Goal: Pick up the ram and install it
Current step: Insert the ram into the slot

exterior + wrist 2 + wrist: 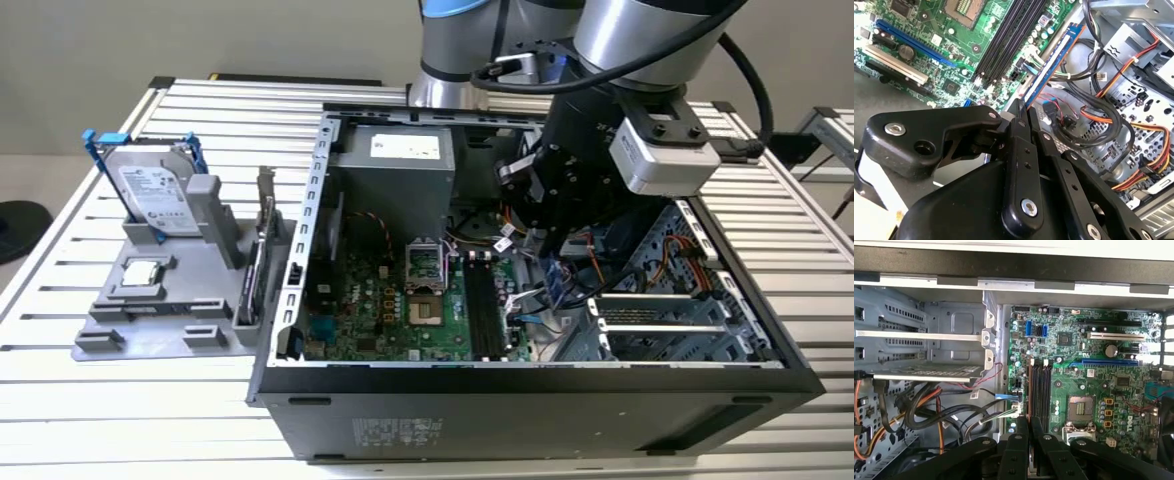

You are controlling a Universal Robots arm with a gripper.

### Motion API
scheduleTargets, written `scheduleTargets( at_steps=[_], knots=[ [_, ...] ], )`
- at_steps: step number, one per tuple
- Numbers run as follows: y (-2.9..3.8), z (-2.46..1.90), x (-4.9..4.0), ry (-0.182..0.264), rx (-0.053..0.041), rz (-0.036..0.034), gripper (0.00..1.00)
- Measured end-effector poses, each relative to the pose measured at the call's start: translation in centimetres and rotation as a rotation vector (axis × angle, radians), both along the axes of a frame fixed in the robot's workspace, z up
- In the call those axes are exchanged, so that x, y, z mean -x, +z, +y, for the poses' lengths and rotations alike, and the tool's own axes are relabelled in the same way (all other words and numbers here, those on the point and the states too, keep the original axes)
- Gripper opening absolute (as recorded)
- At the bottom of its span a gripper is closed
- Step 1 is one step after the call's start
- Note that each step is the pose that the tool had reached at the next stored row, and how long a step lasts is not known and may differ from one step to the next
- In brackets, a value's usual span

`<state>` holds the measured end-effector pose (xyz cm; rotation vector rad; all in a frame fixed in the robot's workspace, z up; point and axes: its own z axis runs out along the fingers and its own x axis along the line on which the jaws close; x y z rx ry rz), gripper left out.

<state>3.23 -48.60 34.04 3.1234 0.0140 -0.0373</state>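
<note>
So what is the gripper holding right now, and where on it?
The gripper holds the ram by one end, edge-on between its jaws, off to the side of the motherboard slots.

From my exterior view the scene is evenly and brightly lit from overhead; the slatted table (80, 400) reads pale, almost washed out, and the computer case (534, 410) shows a dark front wall. In the second wrist view the hand (1021, 112) sits close, sharp and in focus, with dull highlights on its black links, and the motherboard (954, 65) stays fairly crisp. In the first wrist view, metal rails glare white
</note>
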Motion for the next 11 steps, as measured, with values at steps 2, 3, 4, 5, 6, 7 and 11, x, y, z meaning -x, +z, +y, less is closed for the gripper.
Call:
scheduleTargets(
  at_steps=[2, 3, 4, 5, 6, 7, 11],
  knots=[
    [-0.16, 0.02, -0.02, 0.000, -0.0002, 0.0000, 0.00],
    [-0.22, 0.03, -0.02, 0.000, 0.0000, 0.0000, 0.00],
    [-0.28, 0.05, -0.03, 0.000, 0.0000, 0.0000, 0.00],
    [-0.34, 0.05, -0.03, 0.000, 0.0000, 0.0000, 0.00],
    [-0.41, 0.05, -0.03, 0.000, -0.0001, 0.0000, 0.00],
    [-0.48, 0.06, -0.04, 0.000, -0.0001, 0.0000, 0.00],
    [-0.77, 0.09, -0.06, 0.000, 0.0001, 0.0000, 0.00]
  ],
)
